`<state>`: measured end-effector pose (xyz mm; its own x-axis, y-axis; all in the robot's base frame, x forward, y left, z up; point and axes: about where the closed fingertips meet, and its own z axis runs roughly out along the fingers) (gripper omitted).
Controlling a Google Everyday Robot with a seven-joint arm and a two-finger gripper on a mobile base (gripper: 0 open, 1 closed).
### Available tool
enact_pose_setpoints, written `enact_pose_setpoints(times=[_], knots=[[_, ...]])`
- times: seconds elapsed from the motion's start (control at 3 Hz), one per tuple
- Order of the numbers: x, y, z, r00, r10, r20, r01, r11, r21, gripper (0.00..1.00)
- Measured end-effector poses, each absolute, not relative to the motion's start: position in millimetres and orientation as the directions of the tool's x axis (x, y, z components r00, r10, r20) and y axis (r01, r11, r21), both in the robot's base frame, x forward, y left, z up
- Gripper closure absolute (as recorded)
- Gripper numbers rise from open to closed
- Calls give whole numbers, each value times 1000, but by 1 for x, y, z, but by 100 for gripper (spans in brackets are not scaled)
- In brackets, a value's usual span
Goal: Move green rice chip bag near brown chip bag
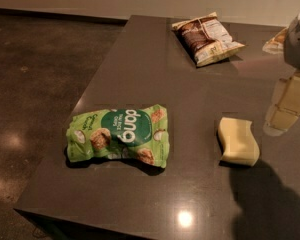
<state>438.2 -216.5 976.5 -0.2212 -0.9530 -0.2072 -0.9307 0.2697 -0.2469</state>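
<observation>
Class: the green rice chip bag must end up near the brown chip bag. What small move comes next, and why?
Probably swing the end effector left, past the sponge, to above the green rice chip bag. It hangs at the right edge of the table, while that bag lies untouched at the near left, far from the brown chip bag.

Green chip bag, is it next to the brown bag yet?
Not yet. Nothing looks done: the green rice chip bag lies at the near left of the table, far from the brown chip bag at the far side. Nothing is in hand: the end effector hangs at the right, above the yellow sponge, touching neither bag. Left: grab the green bag and carry it over.
</observation>
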Motion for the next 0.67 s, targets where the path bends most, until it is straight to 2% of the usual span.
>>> enact_pose_setpoints(times=[0.33,0.67], knots=[[439,-216,978,-220,-952,-212,-930,270,-250,0],[449,-194,975,-184,-944,-274,-941,250,-228,0]])
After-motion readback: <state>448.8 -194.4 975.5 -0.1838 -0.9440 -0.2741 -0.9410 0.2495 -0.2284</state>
